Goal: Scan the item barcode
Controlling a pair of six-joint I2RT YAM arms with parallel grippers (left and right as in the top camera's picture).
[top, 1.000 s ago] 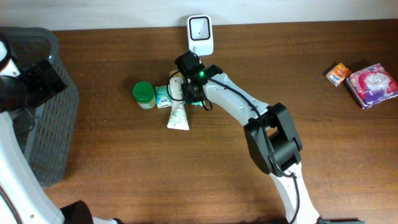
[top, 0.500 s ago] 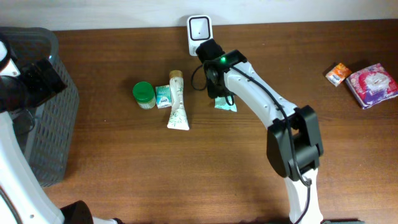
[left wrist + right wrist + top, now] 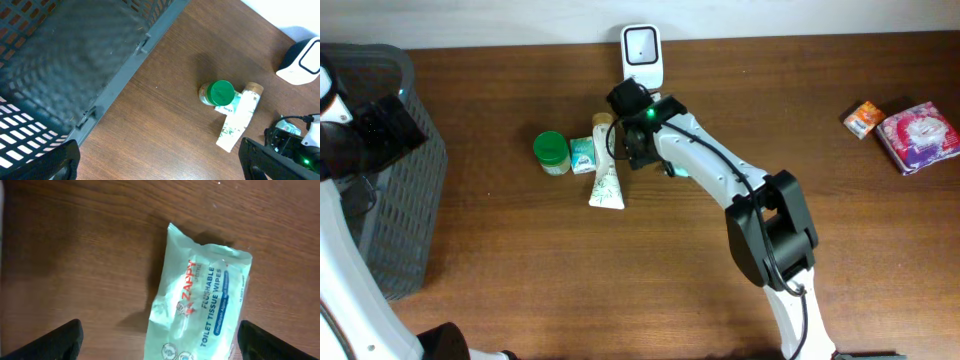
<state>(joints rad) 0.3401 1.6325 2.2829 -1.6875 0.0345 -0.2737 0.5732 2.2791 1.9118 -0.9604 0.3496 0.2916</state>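
Note:
The item, a pale green pack of flushable toilet wipes (image 3: 200, 312), lies flat on the wooden table, label up. My right gripper (image 3: 160, 341) hovers over it, open wide, and neither finger touches it. From overhead the pack (image 3: 679, 170) peeks out from under the right arm, and the right gripper (image 3: 634, 143) is just below the white scanner (image 3: 641, 55). My left gripper (image 3: 160, 160) is open and holds nothing, high above bare wood beside the basket.
A dark mesh basket (image 3: 390, 190) fills the left edge. A green-lidded jar (image 3: 551, 152), a small teal box (image 3: 582, 155) and a white tube (image 3: 605, 178) lie left of the right gripper. An orange packet (image 3: 865, 118) and a pink pack (image 3: 918, 135) sit far right.
The right gripper has opened wide and swung back left from beside the scanner. The wipes pack lies free on the table. The left arm has not moved.

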